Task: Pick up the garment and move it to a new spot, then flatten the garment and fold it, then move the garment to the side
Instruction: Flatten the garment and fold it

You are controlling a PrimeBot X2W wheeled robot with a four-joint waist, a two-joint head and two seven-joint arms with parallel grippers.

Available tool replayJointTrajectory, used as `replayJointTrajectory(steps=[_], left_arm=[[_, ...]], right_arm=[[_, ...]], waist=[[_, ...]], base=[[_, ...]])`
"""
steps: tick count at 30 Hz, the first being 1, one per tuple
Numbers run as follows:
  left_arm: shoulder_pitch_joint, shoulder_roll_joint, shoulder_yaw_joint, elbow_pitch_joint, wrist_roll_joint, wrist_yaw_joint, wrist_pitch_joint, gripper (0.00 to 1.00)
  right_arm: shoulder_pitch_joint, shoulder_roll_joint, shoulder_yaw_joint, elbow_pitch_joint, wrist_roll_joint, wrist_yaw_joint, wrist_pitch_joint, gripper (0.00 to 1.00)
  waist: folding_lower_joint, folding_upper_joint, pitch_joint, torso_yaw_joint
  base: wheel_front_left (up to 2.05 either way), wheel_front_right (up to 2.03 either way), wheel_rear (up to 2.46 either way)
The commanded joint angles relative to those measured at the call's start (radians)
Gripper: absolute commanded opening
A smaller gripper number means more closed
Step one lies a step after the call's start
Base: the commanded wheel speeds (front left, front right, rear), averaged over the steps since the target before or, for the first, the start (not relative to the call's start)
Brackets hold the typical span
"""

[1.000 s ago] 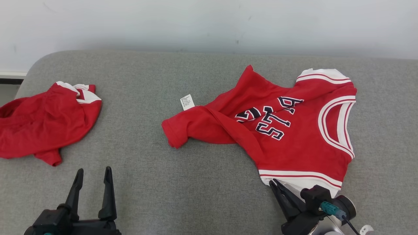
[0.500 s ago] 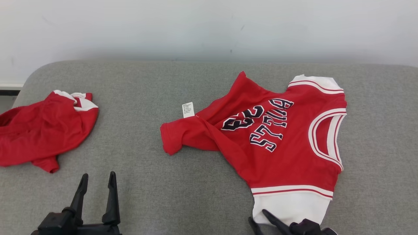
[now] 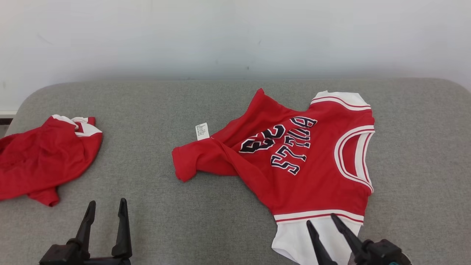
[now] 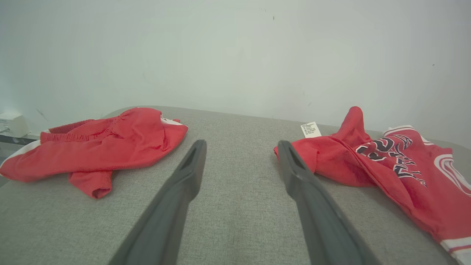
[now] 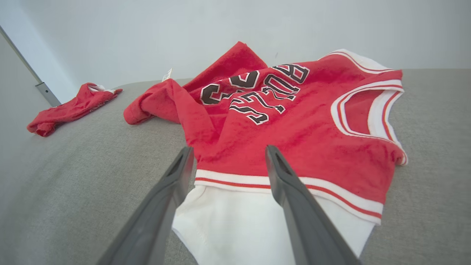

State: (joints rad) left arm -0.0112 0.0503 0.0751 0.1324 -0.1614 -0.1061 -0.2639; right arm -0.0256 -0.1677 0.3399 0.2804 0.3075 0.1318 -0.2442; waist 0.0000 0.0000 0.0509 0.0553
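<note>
The right gripper [image 3: 321, 219] is hanging with its two fingers spread apart, gripping nothing, and its tips are sitting over the near white sleeve [image 5: 239, 228] of the red shirt [image 3: 312, 165]. Whether the tips are touching the cloth cannot be told. The rest of the shirt is lying just ahead of this gripper on the gray cushion [image 3: 147, 221]. The neck opening is lying ahead and to its right. The twisted, bunched end is trailing off ahead and to its left.

The left gripper [image 3: 106, 201] is also waiting with fingers parted and empty, over bare cushion. The bunched end of the shirt is lying ahead and to its right, well apart from it.

The step in hand is probably flattening. To do it well, the right gripper is best pinching the sleeve close to the striped band, taking both layers, so the cloth is not slipping out. The left gripper should be reaching for the twisted end beside the white label [image 3: 202, 131]. The two should then be pulling gently apart, low over the cushion, so the fold across the lettering is opening rather than dragging the whole shirt along.

Counting: two grippers with two fingers each, one red shirt, one pair of red shorts [image 3: 44, 158] lying ahead and to the left of the left gripper, one label, one cushion.
</note>
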Motion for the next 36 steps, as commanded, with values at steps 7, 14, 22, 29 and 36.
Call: replayJointTrajectory(steps=[7,14,22,29,36], left_arm=[[0.015,0.0,0.007,-0.005,0.01,-0.005,-0.001,1.0],[-0.025,0.014,0.007,0.002,0.029,-0.011,-0.001,1.0],[-0.206,0.108,-0.022,0.077,0.01,-0.022,0.0,1.0],[-0.404,0.194,-0.086,0.162,-0.084,-0.022,0.091,1.0],[-0.531,0.299,-0.181,0.225,-0.253,-0.023,0.265,1.0]], right_arm=[[0.04,0.05,-0.12,-0.055,-0.043,-0.002,-0.016,1.0],[0.031,0.075,-0.146,-0.066,-0.072,-0.002,-0.019,1.0],[-0.028,0.085,-0.151,-0.041,-0.084,-0.002,-0.021,1.0],[-0.075,0.094,-0.162,-0.015,-0.089,-0.002,-0.022,1.0],[-0.113,0.102,-0.167,-0.011,-0.088,-0.002,-0.022,1.0]], waist=[[0.0,0.0,-0.003,-0.005],[0.0,0.0,0.02,-0.015],[0.0,0.0,0.079,-0.058],[0.0,0.0,0.138,-0.102],[0.0,0.0,0.176,-0.14]], base=[[0.0,0.0,0.0],[0.0,0.0,0.0],[0.0,0.0,0.0],[0.0,0.0,0.0],[0.0,0.0,0.0]])
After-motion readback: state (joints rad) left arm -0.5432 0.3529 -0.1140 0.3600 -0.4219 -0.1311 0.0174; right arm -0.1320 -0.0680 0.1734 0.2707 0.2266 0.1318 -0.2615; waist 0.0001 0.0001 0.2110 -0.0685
